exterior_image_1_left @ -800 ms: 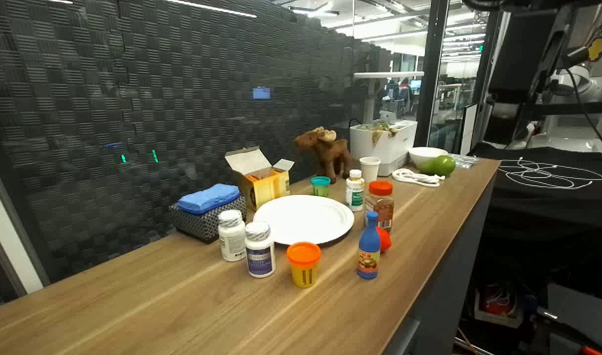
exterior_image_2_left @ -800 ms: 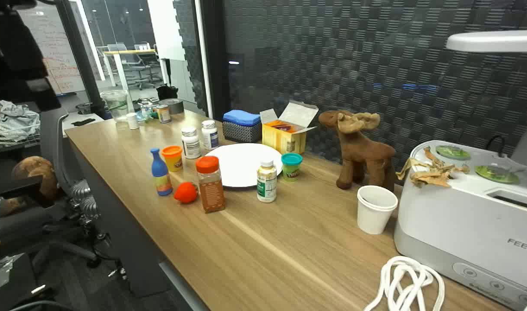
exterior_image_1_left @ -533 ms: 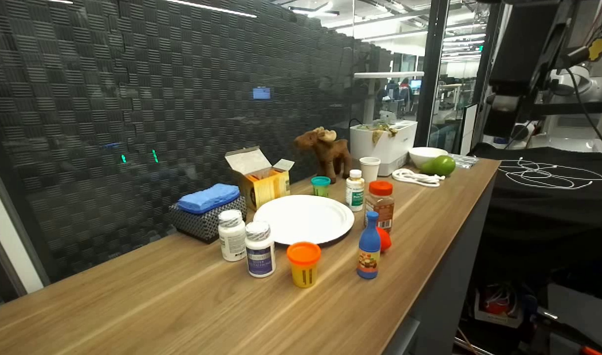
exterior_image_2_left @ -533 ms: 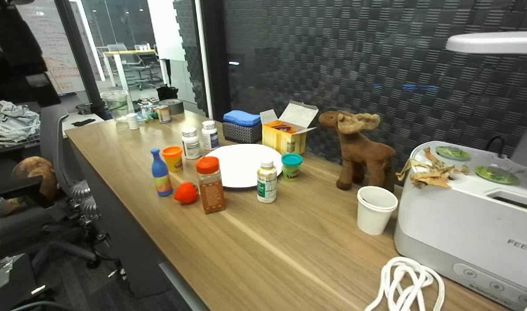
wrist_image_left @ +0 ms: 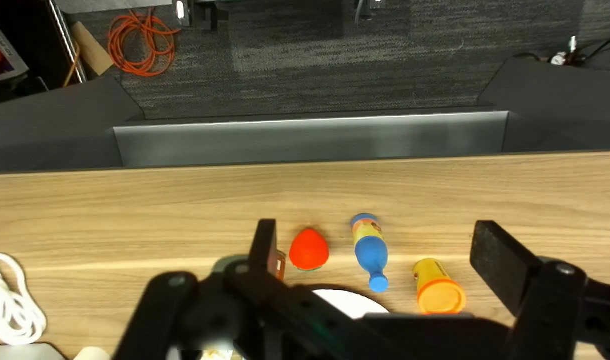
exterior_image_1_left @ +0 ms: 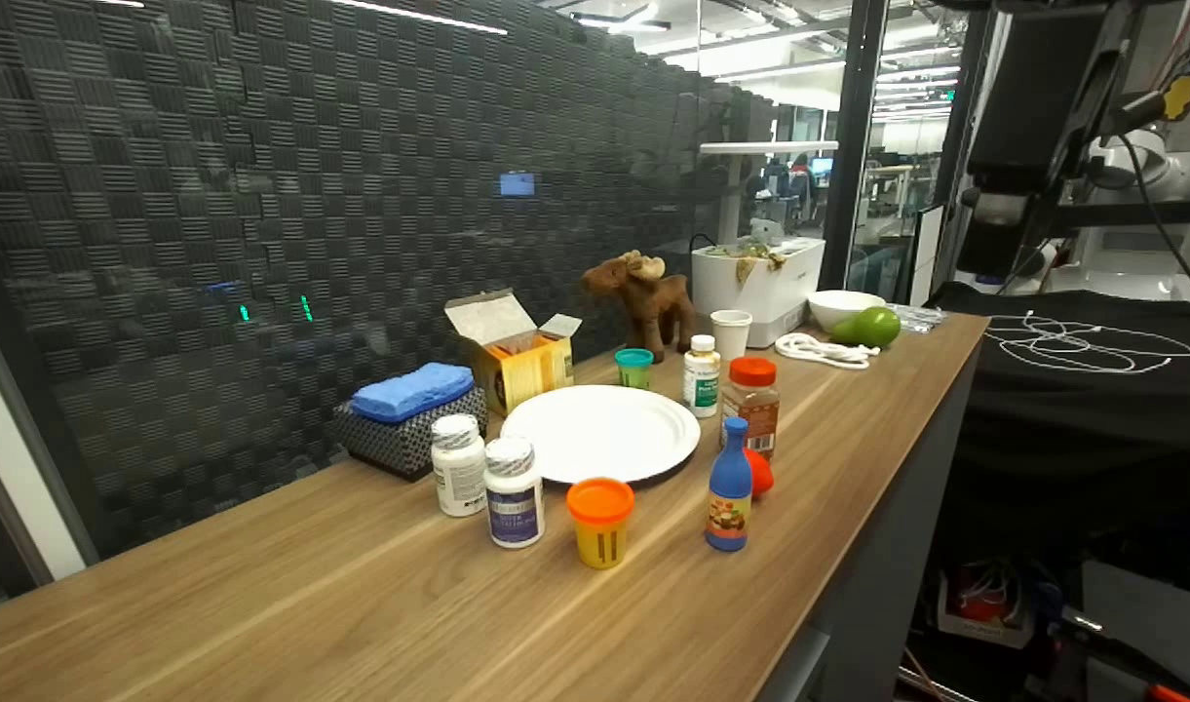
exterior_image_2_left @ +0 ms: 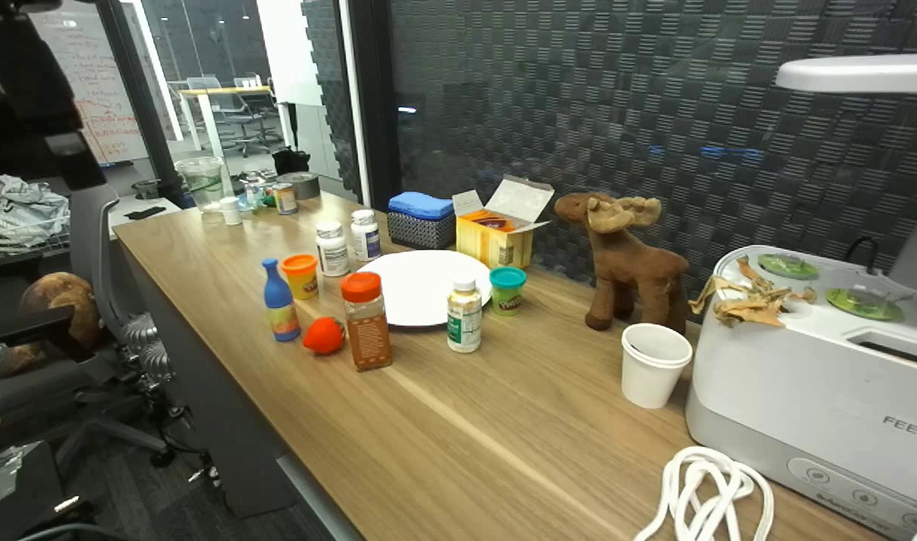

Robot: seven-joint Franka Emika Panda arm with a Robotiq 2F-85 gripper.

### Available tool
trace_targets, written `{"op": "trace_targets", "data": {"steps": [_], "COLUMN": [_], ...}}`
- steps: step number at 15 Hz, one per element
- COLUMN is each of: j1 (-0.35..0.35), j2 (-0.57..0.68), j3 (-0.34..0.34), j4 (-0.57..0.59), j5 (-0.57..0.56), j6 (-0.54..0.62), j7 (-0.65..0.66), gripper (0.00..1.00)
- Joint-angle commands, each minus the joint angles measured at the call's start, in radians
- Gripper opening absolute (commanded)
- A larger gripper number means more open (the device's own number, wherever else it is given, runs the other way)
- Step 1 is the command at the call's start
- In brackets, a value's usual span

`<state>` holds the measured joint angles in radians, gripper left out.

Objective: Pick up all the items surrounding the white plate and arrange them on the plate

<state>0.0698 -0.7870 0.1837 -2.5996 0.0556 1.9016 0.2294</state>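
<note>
Blue bottle [exterior_image_1_left: 729, 495] stands upright between white plate [exterior_image_1_left: 604, 434] and free long edge of the bench [exterior_image_1_left: 400, 595]. It shows below, between wide, empty jaws of my gripper [wrist_image_left: 374, 245]; height I cannot judge well.

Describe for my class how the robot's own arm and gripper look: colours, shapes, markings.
The gripper is black, with two blocky, slab-like jaws and round bolt heads at the joints. In both exterior views the arm's lower end is black too, with a paler grey band. No lettering can be made out.
</note>
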Motion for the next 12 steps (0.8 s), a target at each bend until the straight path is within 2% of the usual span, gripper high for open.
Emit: {"op": "trace_targets", "data": {"steps": [1,7,12], "j1": [-0.02,-0.055,-0.02], "j2": [0.112,0.427,0.668], "j3": [0.027,0.094,0.099], "j4": [0.069,0.26,0.429], "j5": [-0.034,-0.14,-0.193], "j6": [0.044,0.216,0.301], "j7": [0.027,0.158,0.248], "gripper": [1.0,1.0,1.0]}}
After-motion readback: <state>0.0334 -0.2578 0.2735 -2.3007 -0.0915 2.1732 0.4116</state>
